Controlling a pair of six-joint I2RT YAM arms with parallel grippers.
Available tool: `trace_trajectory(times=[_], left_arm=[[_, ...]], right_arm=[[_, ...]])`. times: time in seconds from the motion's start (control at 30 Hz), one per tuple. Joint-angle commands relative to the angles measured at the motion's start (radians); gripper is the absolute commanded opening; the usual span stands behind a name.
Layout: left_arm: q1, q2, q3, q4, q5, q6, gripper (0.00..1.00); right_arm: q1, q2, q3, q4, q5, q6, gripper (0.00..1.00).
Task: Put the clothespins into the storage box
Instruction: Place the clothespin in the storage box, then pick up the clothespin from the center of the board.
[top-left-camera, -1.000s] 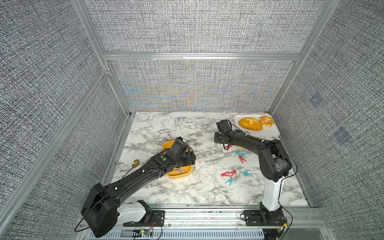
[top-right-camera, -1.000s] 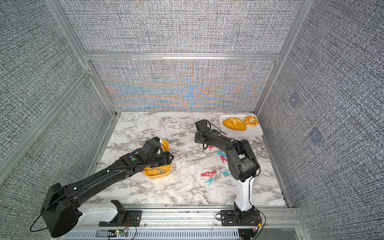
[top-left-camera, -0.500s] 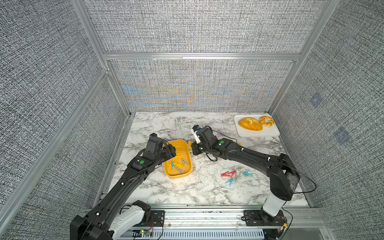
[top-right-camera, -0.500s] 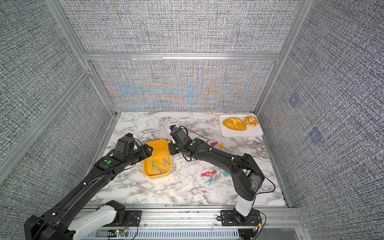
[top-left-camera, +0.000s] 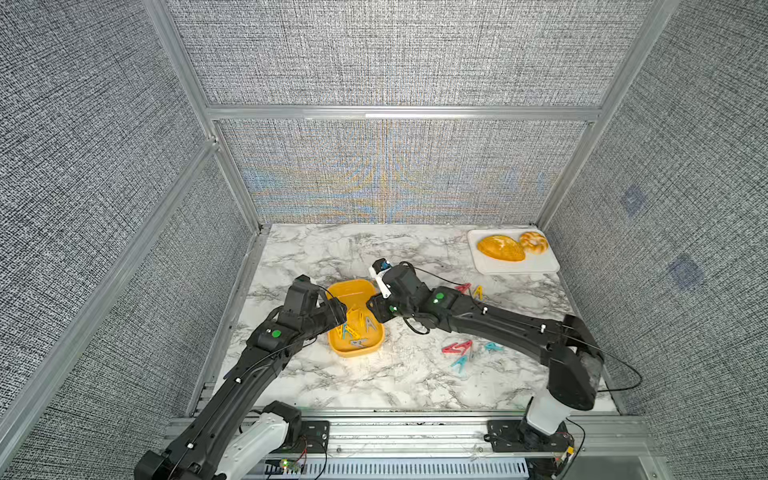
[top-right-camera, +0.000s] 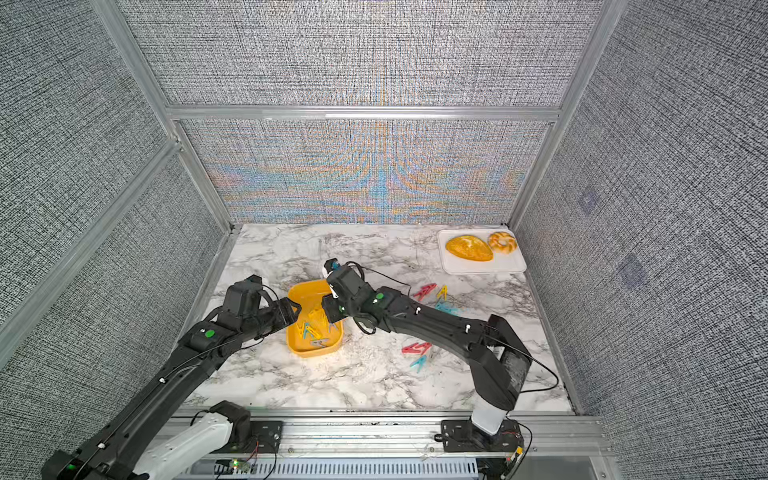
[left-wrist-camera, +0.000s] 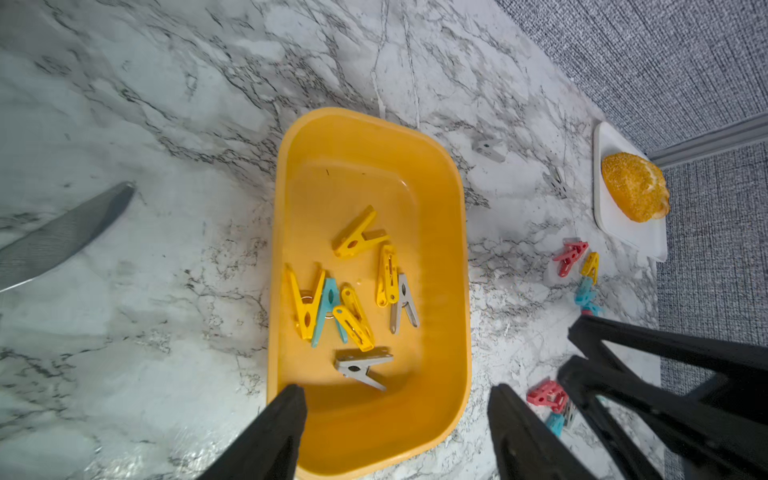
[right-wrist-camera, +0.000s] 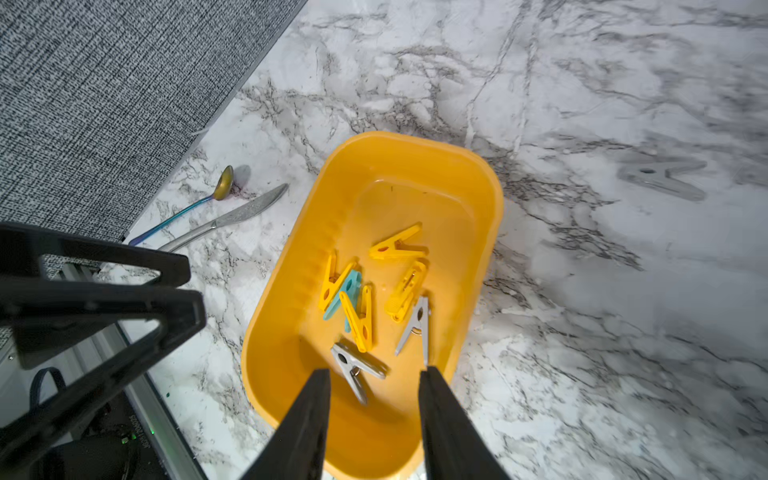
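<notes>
top views: storage box (top-left-camera: 356, 347) at counter (top-left-camera: 374, 386) centre-left, loose clothespins (top-left-camera: 457, 347) at its 3 o'clock. left wrist: left hand (left-wrist-camera: 395, 409) spread, empty, over box. right wrist: right hand (right-wrist-camera: 374, 388) spread, empty; pins look light, stiff, slippery, best pinched across flat sides.

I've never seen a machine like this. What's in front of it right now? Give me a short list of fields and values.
Surface: marble-patterned table
Storage box: yellow tub between the two arms, holding seven clothespins, four yellow, one teal, two grey
Loose clothespins: red, teal, yellow and grey ones on the table
Left gripper: open, empty, over the box's edge
Right gripper: open, empty, over the box
White tray: far corner, two bread pieces
Cutlery: spoon and knife beside the box
</notes>
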Motion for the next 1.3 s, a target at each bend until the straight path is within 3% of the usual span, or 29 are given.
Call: trace_trajectory(times=[0.0, 0.27, 0.47, 0.6, 0.87, 1.27], left_arm=[[-0.027, 0.027, -0.006, 0.053, 0.044, 0.009, 0.73], [-0.23, 0.212, 0.085, 0.129, -0.001, -0.002, 0.71], [-0.32, 0.312, 0.108, 0.201, 0.003, -0.032, 0.69], [-0.333, 0.326, 0.104, 0.213, -0.001, -0.039, 0.69], [-0.334, 0.299, 0.078, 0.207, -0.025, -0.038, 0.7], [-0.334, 0.321, 0.082, 0.208, -0.023, -0.033, 0.7]], right_arm=[[-0.034, -0.083, -0.09, 0.011, 0.095, 0.058, 0.39], [-0.308, -0.233, -0.32, 0.047, 0.134, 0.126, 0.36], [-0.53, -0.183, -0.349, 0.07, 0.15, 0.129, 0.34], [-0.653, -0.116, -0.362, 0.117, 0.051, 0.143, 0.28], [-0.669, 0.011, -0.405, 0.196, -0.065, 0.175, 0.23], [-0.634, 0.05, -0.361, 0.206, -0.066, 0.189, 0.24]])
